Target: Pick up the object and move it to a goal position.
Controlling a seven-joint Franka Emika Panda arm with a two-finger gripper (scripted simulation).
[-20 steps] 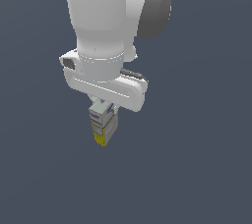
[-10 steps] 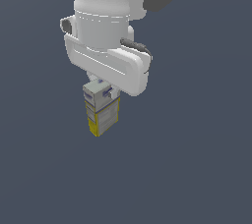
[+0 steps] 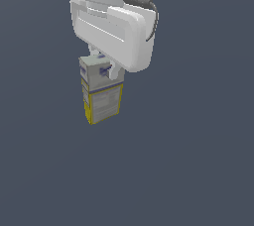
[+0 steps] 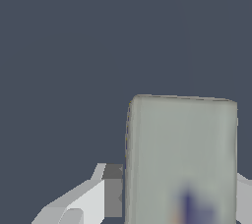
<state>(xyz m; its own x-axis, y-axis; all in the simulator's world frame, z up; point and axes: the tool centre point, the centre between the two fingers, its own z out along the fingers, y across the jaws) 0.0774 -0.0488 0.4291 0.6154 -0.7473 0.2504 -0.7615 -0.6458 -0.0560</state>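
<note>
The object (image 3: 102, 94) is a small pale grey-white box with bluish marks and a yellow-edged label panel at its lower end. It hangs upright in mid-air under the white hand. My gripper (image 3: 103, 70) is shut on its upper part, and the box hides part of the far finger only. In the wrist view the object (image 4: 182, 154) fills the space between the fingers, one dark pad (image 4: 112, 191) pressing its side and the other finger just showing at the picture's edge. No goal marker shows in either view.
Only a plain dark blue-grey background surrounds the arm and box in both views. The white wrist housing (image 3: 111, 27) with a dark cable sits just above the box.
The arm has risen in the exterior view with the box still held, and both look larger, as if nearer the camera. The grip has not changed.
</note>
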